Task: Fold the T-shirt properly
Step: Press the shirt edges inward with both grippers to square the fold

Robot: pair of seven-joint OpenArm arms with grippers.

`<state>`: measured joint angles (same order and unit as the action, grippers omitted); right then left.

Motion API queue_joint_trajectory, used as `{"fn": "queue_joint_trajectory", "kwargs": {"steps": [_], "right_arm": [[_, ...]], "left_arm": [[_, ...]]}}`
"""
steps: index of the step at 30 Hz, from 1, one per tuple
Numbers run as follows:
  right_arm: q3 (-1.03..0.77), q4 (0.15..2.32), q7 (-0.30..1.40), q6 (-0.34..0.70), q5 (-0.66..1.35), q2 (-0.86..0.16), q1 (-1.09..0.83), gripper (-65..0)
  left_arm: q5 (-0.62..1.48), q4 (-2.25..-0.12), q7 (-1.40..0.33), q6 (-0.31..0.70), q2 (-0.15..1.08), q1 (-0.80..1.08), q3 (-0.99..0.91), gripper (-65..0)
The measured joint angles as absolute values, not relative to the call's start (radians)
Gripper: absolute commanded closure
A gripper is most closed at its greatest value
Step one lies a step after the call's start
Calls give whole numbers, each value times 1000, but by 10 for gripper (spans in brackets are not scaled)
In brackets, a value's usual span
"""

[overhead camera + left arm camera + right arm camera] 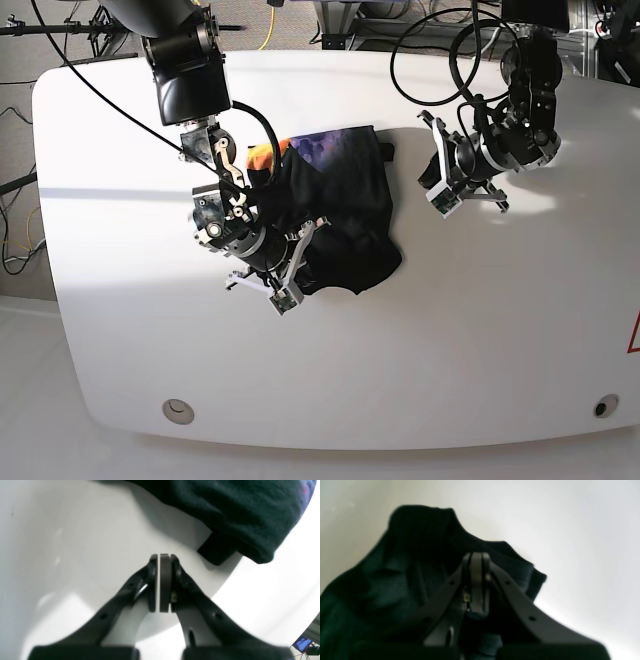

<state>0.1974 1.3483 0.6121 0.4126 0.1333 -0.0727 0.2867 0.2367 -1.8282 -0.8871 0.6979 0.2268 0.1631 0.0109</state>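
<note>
Near edge of the white table (330, 390): bare top w/ a small round fitting (179, 408) at one corner, another (600, 407) at the other. No containers in view.

Mid-table: the T-shirt (345, 215), black, lies in a crumpled heap, w/ orange and purple/blue print showing at its far edge.

Right gripper (296, 262) sits over the shirt's near side. Right wrist view: jaws pressed together, dark cloth bunched around and behind them; can't tell whether any fabric is pinched between.

Left gripper (162, 557) hangs over bare table just beside the shirt, apart from it. Left wrist view: jaws closed flat on each other, nothing between; shirt's black hem (217, 550) near the tips, not touching.

Far edge: cables, stands beyond the table.
</note>
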Motion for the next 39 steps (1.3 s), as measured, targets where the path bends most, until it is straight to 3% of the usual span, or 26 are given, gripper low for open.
{"fn": "queue_joint_trajectory", "kwargs": {"steps": [7, 11, 17, 32, 39], "right_arm": [[212, 1320, 647, 404, 219, -62, 308, 0], [209, 1320, 692, 409, 287, -49, 316, -1], [201, 1335, 696, 406, 303, -48, 322, -2], [204, 1647, 714, 419, 248, -45, 80, -2], [204, 1641, 719, 413, 205, -47, 55, -2]], "left_arm": [[247, -1844, -891, 697, 228, 152, -39, 0], [335, -1862, -895, 711, 224, 162, -167, 0], [308, -1882, -909, 690, 271, 160, -251, 0], [262, -1881, -857, 695, 269, 197, -148, 0], [290, -1849, -822, 701, 273, 185, -80, -1]]}}
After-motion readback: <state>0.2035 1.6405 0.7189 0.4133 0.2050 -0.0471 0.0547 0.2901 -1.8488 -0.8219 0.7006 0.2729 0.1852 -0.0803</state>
